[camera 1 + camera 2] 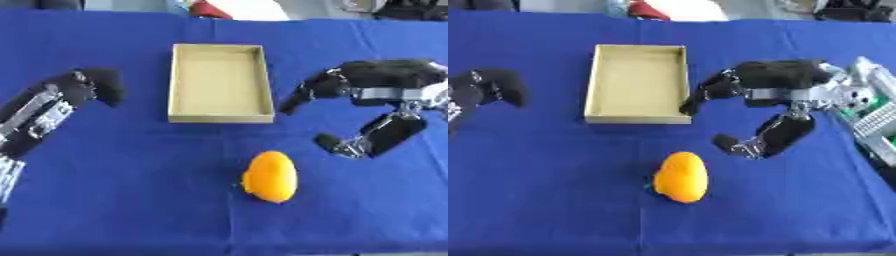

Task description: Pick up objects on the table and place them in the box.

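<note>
Blue cloth [131, 200] covers the whole table, edge to edge in both views. Next in size: shallow cardboard box [220, 82], tan, open top, sitting upright at centre-far, long side running away from the robot; nothing visible inside.

Right hand [785, 85] comes in from the right, hovering just beside the box's right wall near its front corner. Fingers [702, 97] spread and gently bent, thumb [754, 140] hanging apart below — open, holding nothing.

Left hand [96, 85] comes in from the left w/ forearm along the left edge, well apart from the box. Fingers curled under at the tip; nothing seen in them.

Smallest: orange fruit [270, 176], egg-shaped, maybe a lemon or mango, lying on the cloth near the front, below the box's right corner, apart from both hands & not in the box.
</note>
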